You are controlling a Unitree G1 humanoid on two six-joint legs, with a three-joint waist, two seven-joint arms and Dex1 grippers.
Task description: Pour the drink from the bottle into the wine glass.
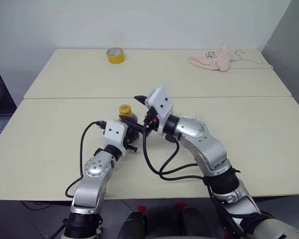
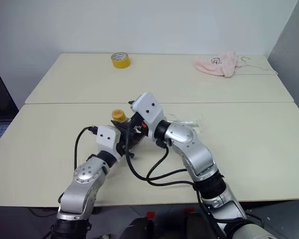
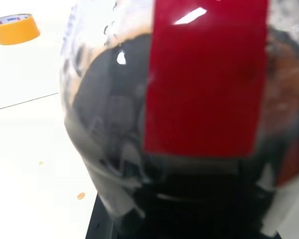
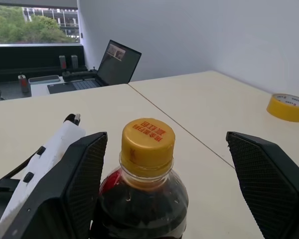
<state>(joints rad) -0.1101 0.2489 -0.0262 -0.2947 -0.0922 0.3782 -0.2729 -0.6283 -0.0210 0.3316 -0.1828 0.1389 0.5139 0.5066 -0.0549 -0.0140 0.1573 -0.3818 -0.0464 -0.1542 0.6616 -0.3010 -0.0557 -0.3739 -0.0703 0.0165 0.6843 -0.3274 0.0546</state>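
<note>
While the left gripper (image 1: 131, 133) clamps the small round clear plastic bottle (image 4: 142, 199) of dark drink upright at mid-table, right gripper (image 4: 164, 189) fingers straddle its yellow cap (image 4: 147, 140), wide apart. Slick, slightly squashy body; cap likely best pinched by its sides.

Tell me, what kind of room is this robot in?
Probably an office or lab. Two plain cream tables stand pushed together against a bare wall, an open laptop sits on another desk, and a window looks out on trees and buildings.

Office or lab: plain pale tables (image 1: 239, 144), open laptop (image 4: 117, 62), bare white wall (image 4: 199, 35).
</note>
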